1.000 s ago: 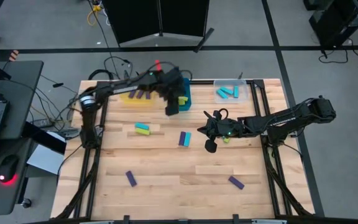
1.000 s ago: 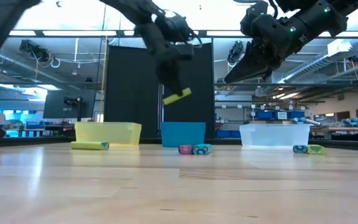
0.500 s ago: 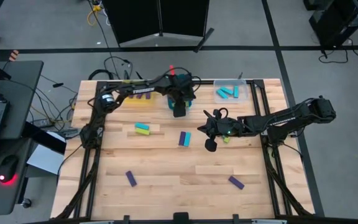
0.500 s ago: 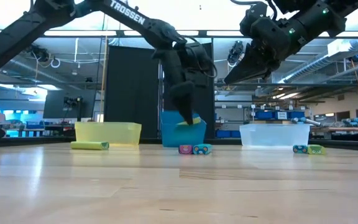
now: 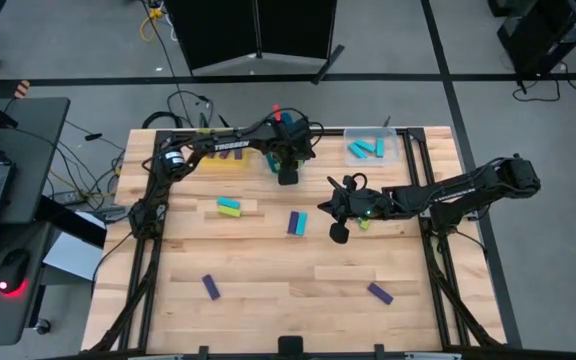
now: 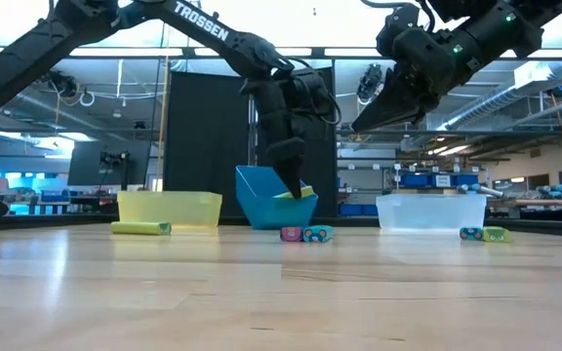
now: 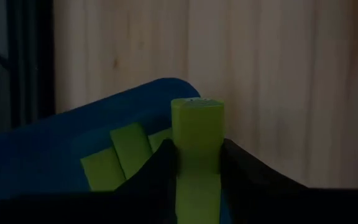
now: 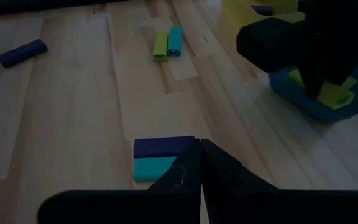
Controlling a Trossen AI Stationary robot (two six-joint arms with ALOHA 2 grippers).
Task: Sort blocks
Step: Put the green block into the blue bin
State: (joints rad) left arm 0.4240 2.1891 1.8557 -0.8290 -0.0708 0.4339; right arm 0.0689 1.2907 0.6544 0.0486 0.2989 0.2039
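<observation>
Lime block [image 7: 196, 149] | clamped in left gripper [image 7: 197, 163] | over tilted blue bin [image 6: 266, 195]

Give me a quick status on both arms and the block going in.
Left gripper clamps lime block at blue bin, which sits tipped. Right gripper shut, empty, hovering mid-table. Loose blocks remain on the table.

dim wrist views; bright ceiling lights backlight low view
</observation>
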